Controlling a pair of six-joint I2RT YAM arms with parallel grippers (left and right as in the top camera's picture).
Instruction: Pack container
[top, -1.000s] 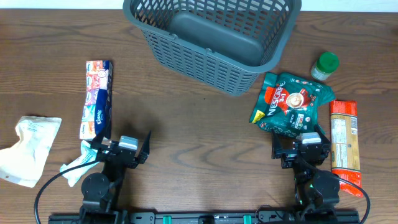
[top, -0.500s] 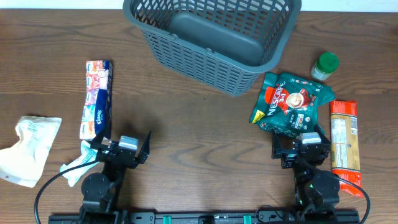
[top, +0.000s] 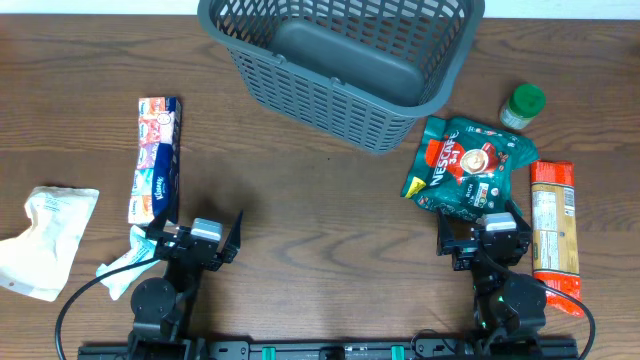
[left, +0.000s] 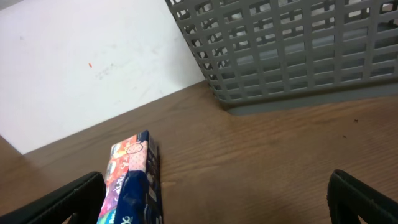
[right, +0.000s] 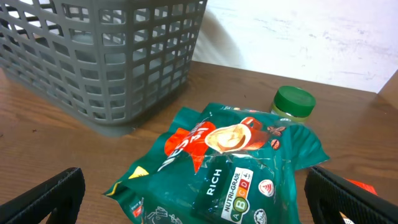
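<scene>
The dark grey slotted container (top: 300, 90) stands at the back middle of the table, with nothing inside; it also shows in the left wrist view (left: 298, 56) and the right wrist view (right: 93, 62). My left gripper (top: 193, 238) is open and empty at the front left, beside a blue tissue packet (top: 157, 158) that also shows in the left wrist view (left: 132, 180). My right gripper (top: 482, 232) is open and empty, its fingers well above the near end of a green Nescafe bag (top: 465, 165), seen close in the right wrist view (right: 230, 168).
A green-lidded jar (top: 523, 105) stands right of the container. An orange packet (top: 555, 230) lies at the far right. A white pouch (top: 45, 240) lies at the far left, and a small white wrapper (top: 125, 262) sits by the left arm.
</scene>
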